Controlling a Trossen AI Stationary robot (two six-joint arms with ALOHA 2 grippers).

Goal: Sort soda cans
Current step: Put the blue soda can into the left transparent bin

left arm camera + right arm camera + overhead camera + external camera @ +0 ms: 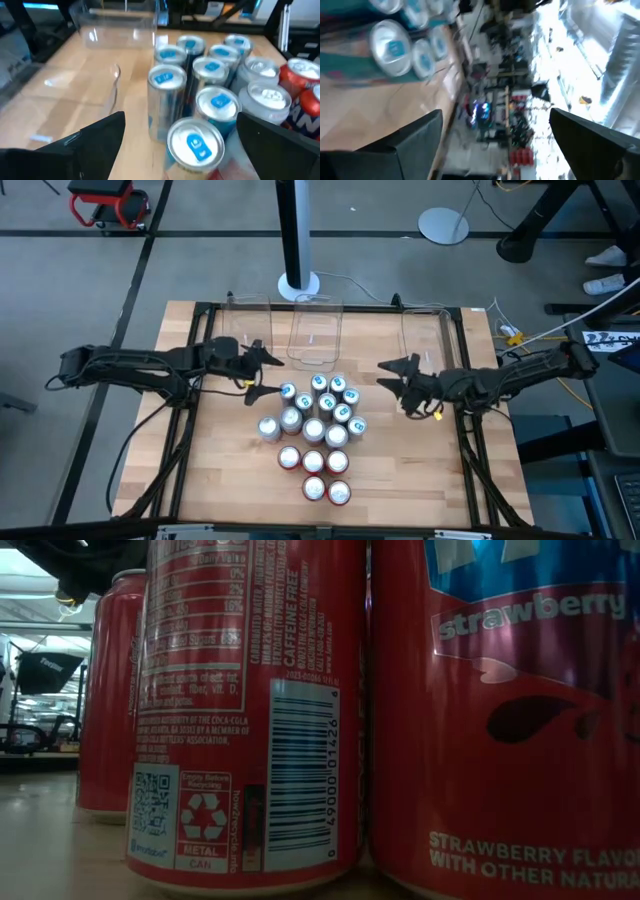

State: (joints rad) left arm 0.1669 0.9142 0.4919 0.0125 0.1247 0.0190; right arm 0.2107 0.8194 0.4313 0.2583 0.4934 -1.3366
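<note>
Standing upright, soda cans [315, 430] clustered mid-table, tops up, axes vertical

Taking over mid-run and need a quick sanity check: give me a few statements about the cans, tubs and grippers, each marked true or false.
1. The soda cans stand clustered at the table's middle. True.
2. The left gripper is shut on a can. False: its fingers are open and empty, beside the cluster's blue-topped cans.
3. The red cans sit on the cluster's near side, farthest from the clear tubs. True.
4. The clear tubs already hold several cans. False: all three look empty.
5. The right gripper is open and holds nothing. True.
</note>
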